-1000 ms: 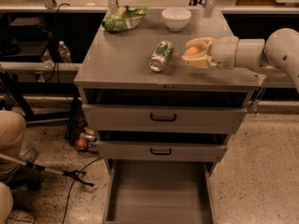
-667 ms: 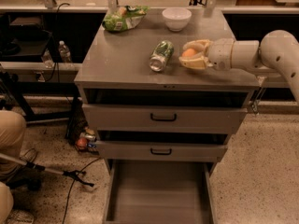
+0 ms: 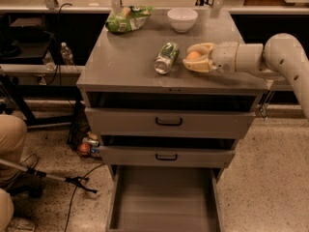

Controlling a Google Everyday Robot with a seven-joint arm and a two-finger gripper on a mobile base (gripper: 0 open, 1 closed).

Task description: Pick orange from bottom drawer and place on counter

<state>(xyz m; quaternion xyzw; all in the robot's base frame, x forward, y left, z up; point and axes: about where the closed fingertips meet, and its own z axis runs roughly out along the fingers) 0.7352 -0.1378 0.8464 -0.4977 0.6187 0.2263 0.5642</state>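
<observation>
We are logging the placing step: end effector [image 3: 189, 58] opening around the orange [image 3: 193, 55] low over the tabletop [image 3: 125, 57] beside the green can [image 3: 166, 58], bottom drawer [image 3: 161, 204] open below, release already under way.

Plastic pincer [image 3: 195, 60] over matt metal counter [image 3: 125, 64]

Lower half of the orange [image 3: 193, 55] hidden by the gripper [image 3: 195, 60] releasing it at 3 o'clock of the green can [image 3: 166, 58]; bottom drawer [image 3: 164, 202] cut off at 6 o'clock, arm [image 3: 285, 52] at 3, person's leg [image 3: 9, 139] at 8.
</observation>
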